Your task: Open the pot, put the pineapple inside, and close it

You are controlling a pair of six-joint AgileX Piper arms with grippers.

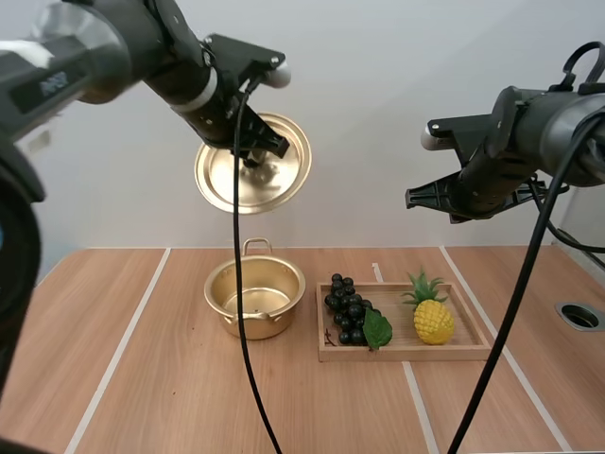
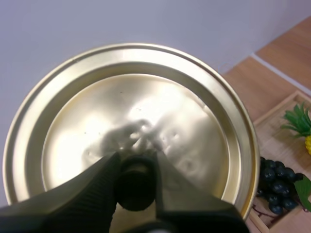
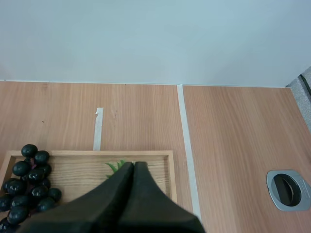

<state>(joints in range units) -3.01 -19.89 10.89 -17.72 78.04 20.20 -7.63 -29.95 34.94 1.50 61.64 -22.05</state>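
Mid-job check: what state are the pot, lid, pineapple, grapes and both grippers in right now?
Pot: open, empty, upright on the table.
Lid: off, held in the air, tilted.
Left gripper: shut on the lid.
Right gripper: shut, empty, raised above the tray.
Pineapple: in the tray, not gripped.
Grapes: in the tray, beside the pineapple.

A bunch of dark grapes (image 1: 348, 308) is lying at the left end of a wooden tray (image 1: 406, 355) in the high view, with a green leaf (image 1: 378, 328) resting against it. The tray is sitting on the table (image 1: 142, 378), which is carrying pale tape lines (image 1: 118, 355) and a round metal-rimmed hole (image 1: 579, 315) near its right edge.
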